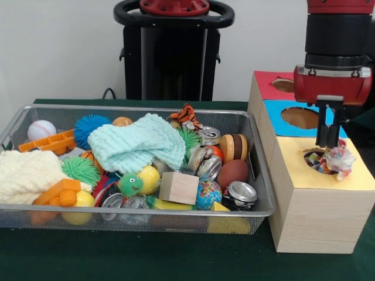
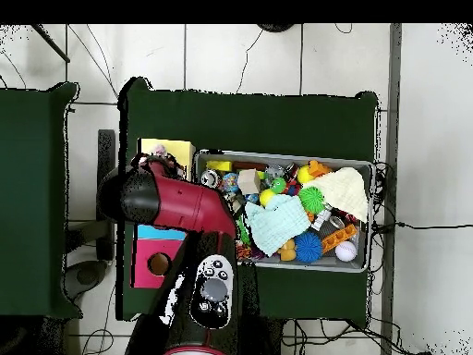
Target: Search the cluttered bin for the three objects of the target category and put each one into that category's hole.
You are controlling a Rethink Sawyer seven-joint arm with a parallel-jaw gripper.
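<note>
My gripper (image 1: 328,143) hangs at a slight tilt over the round hole with the yellow surround (image 1: 319,178) on the pale wooden box at the right. It is closed and empty. A crumpled white cloth with multicoloured dots (image 1: 337,159) lies just under the fingertips, partly in the hole and partly on the yellow paper to its right. In the overhead view the cloth (image 2: 159,150) shows on the yellow box top (image 2: 180,150) beside my arm. The wire mesh bin (image 1: 146,219) is full of clutter. No other dotted cloth shows in it.
The blue-surrounded hole (image 1: 300,117) and the red-surrounded hole (image 1: 284,85) lie behind the yellow one. In the bin lie a mint-green knitted cloth (image 1: 136,146), a cream knitted cloth (image 1: 26,174), a wooden block (image 1: 179,187), cans, balls and spiky toys.
</note>
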